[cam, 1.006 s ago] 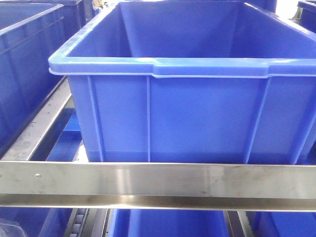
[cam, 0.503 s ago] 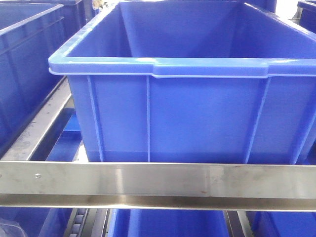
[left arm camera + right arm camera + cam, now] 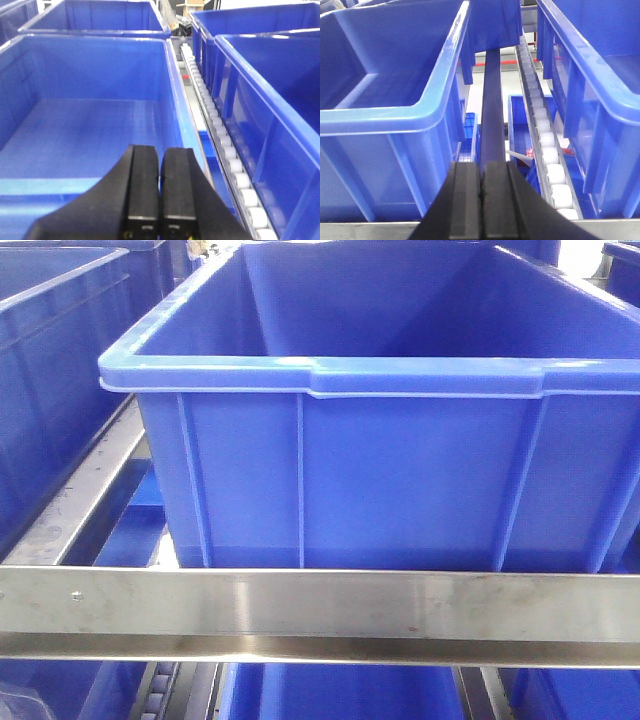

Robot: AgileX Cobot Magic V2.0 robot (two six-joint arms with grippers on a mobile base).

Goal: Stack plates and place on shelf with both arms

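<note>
No plates showed in any view. The shelf [image 3: 320,615] ran as a brushed steel front rail across the front view, with a big blue crate [image 3: 340,440] sitting just behind it and a second crate [image 3: 50,370] to its left. A line of white rollers [image 3: 545,145] ran between crates. The left gripper [image 3: 159,200] hung above a crate's near rim, pads pressed together, holding nothing. The right gripper [image 3: 481,205] hovered over the steel rail, likewise closed and empty.
</note>
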